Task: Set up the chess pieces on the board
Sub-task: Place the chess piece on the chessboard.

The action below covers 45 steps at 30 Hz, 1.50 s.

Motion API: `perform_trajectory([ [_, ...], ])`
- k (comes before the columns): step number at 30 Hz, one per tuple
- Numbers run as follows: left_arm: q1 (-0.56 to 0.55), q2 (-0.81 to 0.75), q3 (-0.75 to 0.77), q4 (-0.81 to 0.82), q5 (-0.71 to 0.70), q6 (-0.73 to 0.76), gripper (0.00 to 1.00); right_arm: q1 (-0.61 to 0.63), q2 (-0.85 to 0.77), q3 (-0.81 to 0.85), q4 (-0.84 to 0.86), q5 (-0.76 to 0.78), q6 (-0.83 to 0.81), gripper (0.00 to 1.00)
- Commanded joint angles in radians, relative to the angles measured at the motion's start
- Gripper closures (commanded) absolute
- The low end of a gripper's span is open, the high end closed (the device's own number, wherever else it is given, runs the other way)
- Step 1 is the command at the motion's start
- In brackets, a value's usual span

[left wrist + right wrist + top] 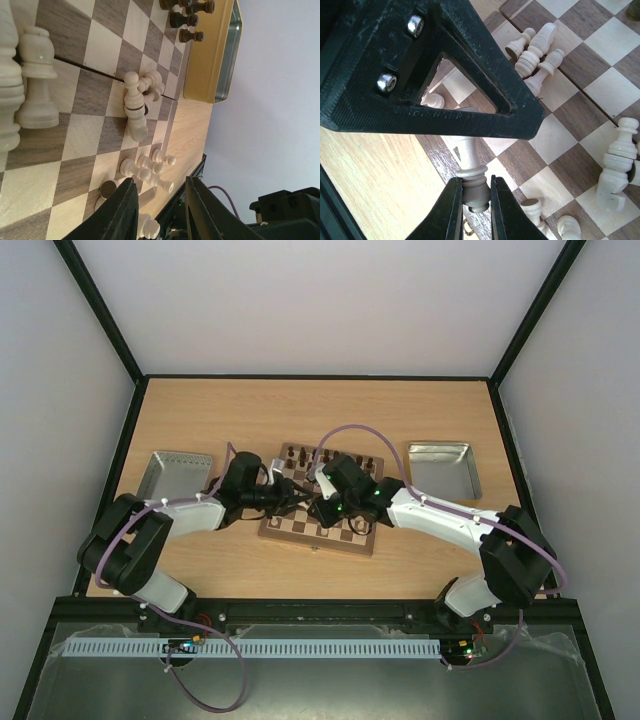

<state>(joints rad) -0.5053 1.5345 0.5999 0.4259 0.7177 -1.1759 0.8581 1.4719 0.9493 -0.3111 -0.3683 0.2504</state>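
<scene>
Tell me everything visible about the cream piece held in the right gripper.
The cream piece looks like pale turned wood: a slim stem, a ringed collar, a rounded knob. The right gripper is shut on the knob, one finger on each side. The piece lies over the board near its edge, beside the table. Its base end is hidden behind a black printed part.

Overhead and close wrist views share the board.

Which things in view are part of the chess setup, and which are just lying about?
Job:
board
cream pieces
dark pieces
one cream piece, pinched in the right gripper

Lying about:
left tray
right tray
</scene>
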Motion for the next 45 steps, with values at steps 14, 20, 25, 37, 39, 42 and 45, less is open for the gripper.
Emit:
perform_trajectory([
  [14,0.005,-0.027,0.033,-0.085,-0.024,0.072,0.88,0.005,-0.03,0.005,0.017,0.069,0.048,0.89],
  [20,0.005,-0.041,0.03,-0.068,-0.006,0.029,0.94,0.005,-0.056,-0.01,0.053,0.069,0.102,0.86],
  [25,0.005,-0.074,-0.001,0.007,0.012,-0.09,0.94,0.005,-0.098,-0.036,0.111,0.089,0.21,0.66],
  [37,0.007,-0.166,-0.015,0.222,0.032,-0.434,0.94,0.005,-0.351,-0.224,0.389,0.277,0.85,0.36],
  [39,0.007,-0.168,-0.017,0.25,0.035,-0.479,0.94,0.004,-0.377,-0.239,0.403,0.282,0.867,0.35],
  [42,0.007,-0.168,-0.023,0.293,0.035,-0.526,0.94,0.003,-0.369,-0.247,0.47,0.195,0.894,0.36],
  [45,0.007,-0.167,-0.028,0.321,0.03,-0.554,0.94,0.004,-0.329,-0.236,0.511,0.115,0.921,0.45],
])
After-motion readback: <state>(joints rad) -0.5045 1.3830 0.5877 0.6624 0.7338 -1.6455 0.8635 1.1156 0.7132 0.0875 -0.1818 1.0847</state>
